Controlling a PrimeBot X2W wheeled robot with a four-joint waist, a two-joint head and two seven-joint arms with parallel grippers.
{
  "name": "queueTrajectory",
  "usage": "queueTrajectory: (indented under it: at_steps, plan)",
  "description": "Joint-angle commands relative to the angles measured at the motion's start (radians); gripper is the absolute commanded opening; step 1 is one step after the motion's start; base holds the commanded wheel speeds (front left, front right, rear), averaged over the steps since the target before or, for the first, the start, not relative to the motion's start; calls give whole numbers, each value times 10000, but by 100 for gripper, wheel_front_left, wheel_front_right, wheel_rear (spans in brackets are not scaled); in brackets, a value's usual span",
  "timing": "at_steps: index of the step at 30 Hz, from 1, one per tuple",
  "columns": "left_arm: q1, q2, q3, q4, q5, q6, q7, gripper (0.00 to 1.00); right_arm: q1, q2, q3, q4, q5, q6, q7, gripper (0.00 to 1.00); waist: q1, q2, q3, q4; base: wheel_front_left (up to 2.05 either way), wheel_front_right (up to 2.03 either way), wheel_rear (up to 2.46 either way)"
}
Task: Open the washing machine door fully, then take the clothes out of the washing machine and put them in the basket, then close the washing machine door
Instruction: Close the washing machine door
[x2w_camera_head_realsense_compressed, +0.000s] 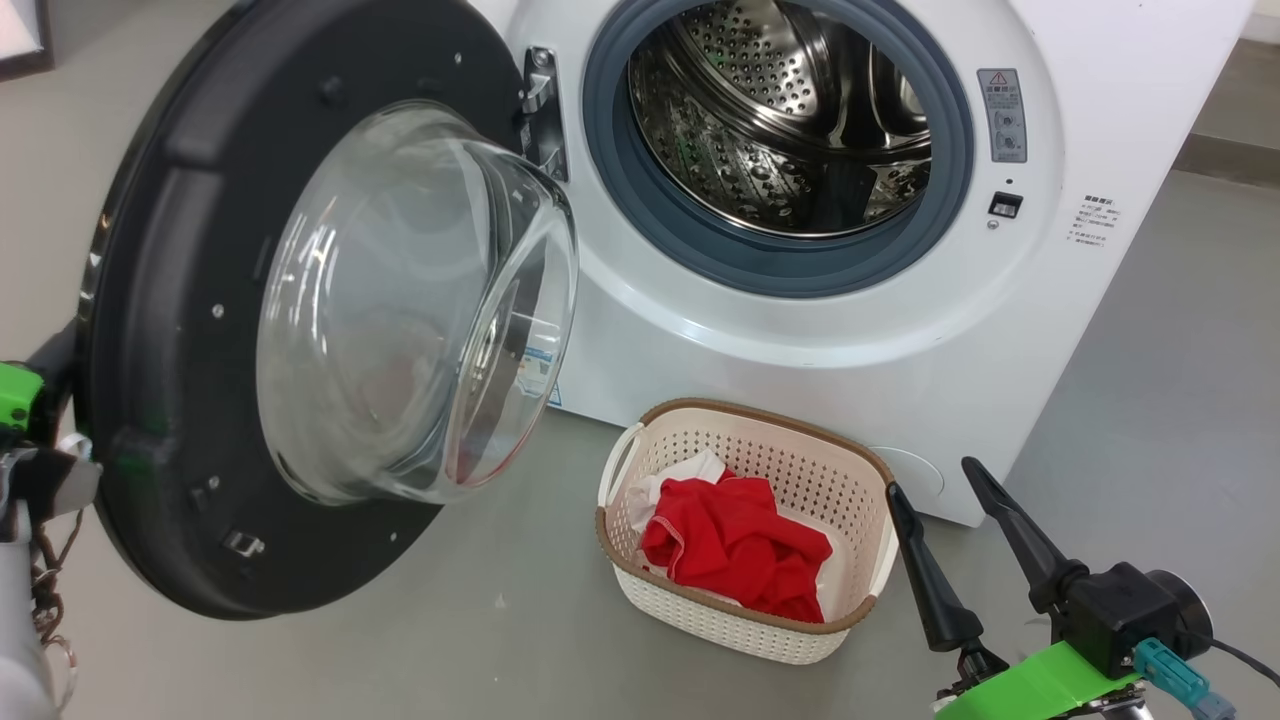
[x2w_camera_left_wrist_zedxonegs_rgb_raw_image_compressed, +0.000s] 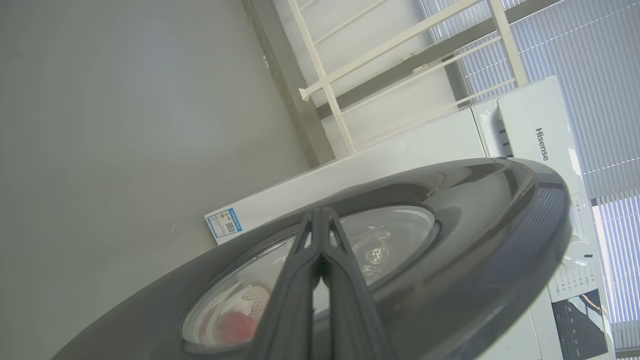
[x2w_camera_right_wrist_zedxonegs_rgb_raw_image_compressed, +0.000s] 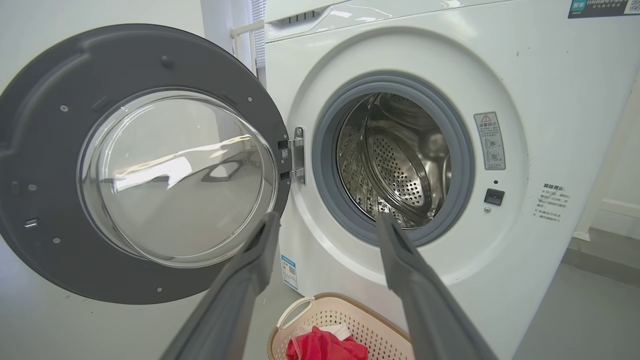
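Observation:
The washing machine (x2w_camera_head_realsense_compressed: 820, 340) stands with its door (x2w_camera_head_realsense_compressed: 150, 330) swung wide to the left, glass bowl facing me. Its steel drum (x2w_camera_head_realsense_compressed: 790, 110) looks empty. The clothes (x2w_camera_head_realsense_compressed: 735, 545), red with some white, lie in the basket (x2w_camera_head_realsense_compressed: 720, 620) on the floor before the machine. My right gripper (x2w_camera_head_realsense_compressed: 932, 478) hovers open just right of the basket, and in the right wrist view it (x2w_camera_right_wrist_zedxonegs_rgb_raw_image_compressed: 327, 220) points at the machine's front. My left gripper (x2w_camera_left_wrist_zedxonegs_rgb_raw_image_compressed: 318, 212) is shut on nothing, fingers lying close over the door's outer face (x2w_camera_left_wrist_zedxonegs_rgb_raw_image_compressed: 475, 240). Its green wrist mount (x2w_camera_head_realsense_compressed: 15, 395) peeks from behind the door's left edge.
Grey floor (x2w_camera_head_realsense_compressed: 1150, 380) spreads to the right of the machine and in front of the basket. A white rail frame (x2w_camera_left_wrist_zedxonegs_rgb_raw_image_compressed: 350, 75) and window blinds (x2w_camera_left_wrist_zedxonegs_rgb_raw_image_compressed: 575, 50) stand behind the machine. A wall skirting (x2w_camera_head_realsense_compressed: 1230, 160) runs at the far right.

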Motion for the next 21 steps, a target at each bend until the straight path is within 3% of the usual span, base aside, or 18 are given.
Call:
queueTrajectory:
  at_steps: [1, 21]
  plan:
    - [21, 205, 46, -435, -77, -136, 180, 0, -235, -93, 238, -200, 160, 62, -117, 100, 0, -1, -13, 11, 0, 0, 0]
    - [1579, -867, 120, -3598, -764, 595, 1258, 0, -286, -93, 253, 74, 383, 62, -425, 100, 0, -1, -65, 42, 0, 0, 0]
